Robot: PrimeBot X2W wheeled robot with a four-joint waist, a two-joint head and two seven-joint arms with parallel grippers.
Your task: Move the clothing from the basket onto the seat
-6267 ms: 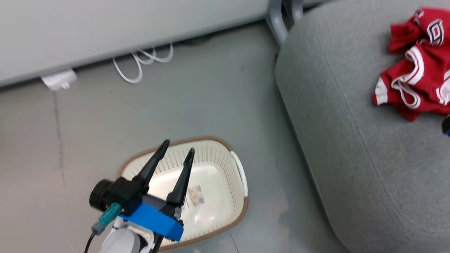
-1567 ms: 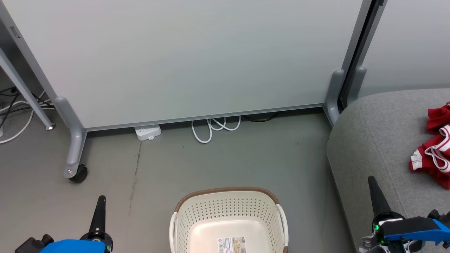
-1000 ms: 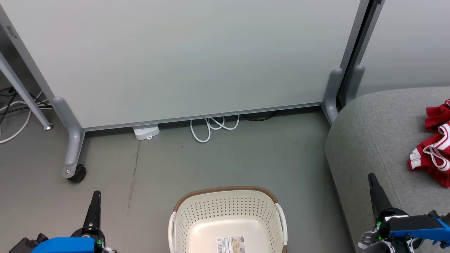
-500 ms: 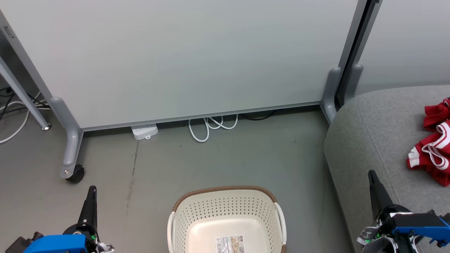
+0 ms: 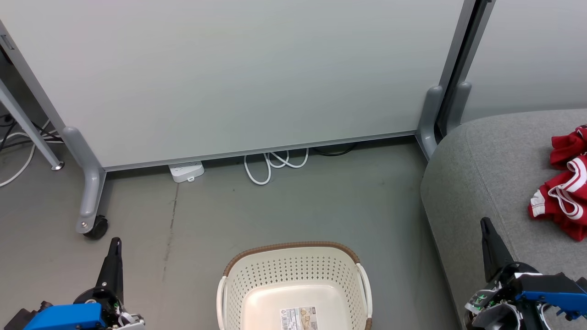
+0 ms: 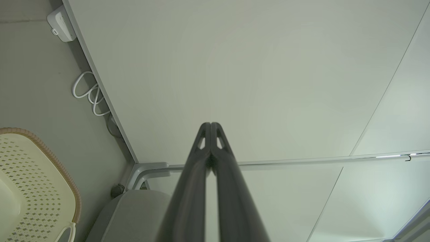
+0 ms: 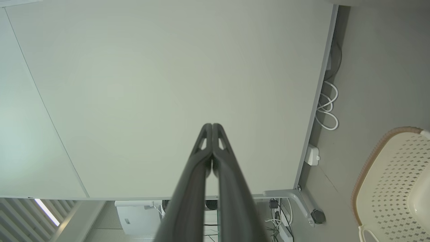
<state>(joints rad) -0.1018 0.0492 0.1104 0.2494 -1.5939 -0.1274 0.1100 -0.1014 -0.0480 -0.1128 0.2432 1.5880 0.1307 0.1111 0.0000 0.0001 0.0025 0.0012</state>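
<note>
Head camera view, looking down on a grey floor (image 5: 321, 206) in front of a pale grey partition panel (image 5: 229, 78) on grey wheeled feet. At the bottom centre stands an oval cream-white perforated plastic laundry basket (image 5: 293, 270) with a brown woven-look rim and white side handles. Its bare bottom carries a paper label (image 5: 298, 318). To the right is a large grey fabric-upholstered sofa (image 5: 481, 165) with a rounded corner. The soft bright red sports clothing (image 5: 562, 195) with white striped trim lies crumpled on top of the sofa, well in from that corner, cut off by the right edge of the view and well apart from the basket.

The right gripper (image 5: 485, 224), its two long dark fingers pressed together into one point, hangs over the sofa's floor-side edge at the lower right. The clothing lies ahead of its tip and to the right, near but not touching. The left gripper (image 5: 115, 242), fingers likewise pressed together and holding nothing, hangs over the floor left of the basket, far from the clothing. Each wrist view shows its own fingers meeting at the tips and pointing at the panel. A white power strip (image 5: 185, 171) and a looped white cable (image 5: 270, 162) lie on the floor at the panel's foot
</note>
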